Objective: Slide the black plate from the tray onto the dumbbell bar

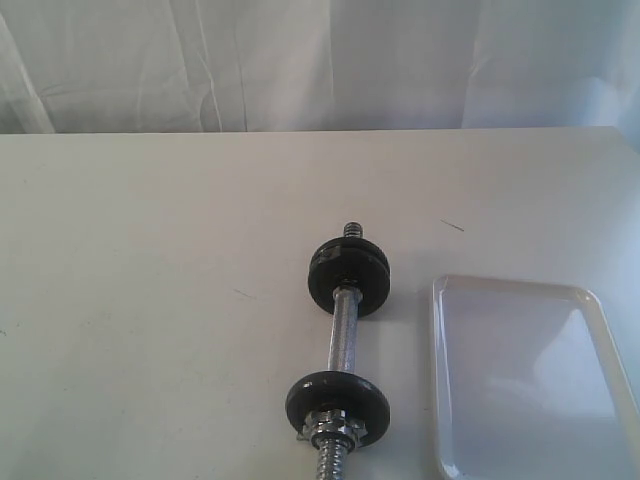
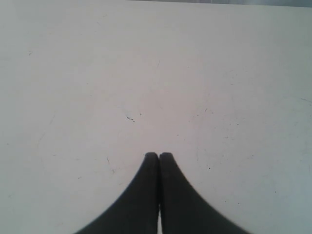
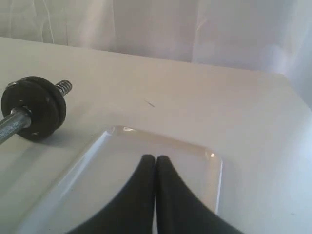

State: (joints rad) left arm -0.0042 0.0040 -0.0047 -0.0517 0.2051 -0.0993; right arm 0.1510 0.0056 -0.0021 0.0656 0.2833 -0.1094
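Note:
The dumbbell bar [image 1: 344, 340] lies on the white table, running from near to far. Three black plates are threaded on it: two at the far end [image 1: 349, 277] and one at the near end [image 1: 338, 402]. A chrome collar nut [image 1: 333, 432] sits against the near one. The translucent white tray [image 1: 440, 380] lies to the right of the bar, and no disc shows in it. My right gripper [image 3: 155, 158] is shut with nothing in it, hovering over the tray [image 3: 161, 139], with the far plates [image 3: 33, 108] off to one side. My left gripper [image 2: 159, 155] is shut over bare table.
A white curtain [image 1: 320, 60] hangs behind the table's far edge. The table's right corner [image 3: 287, 83] shows in the right wrist view. Neither arm appears in the exterior view.

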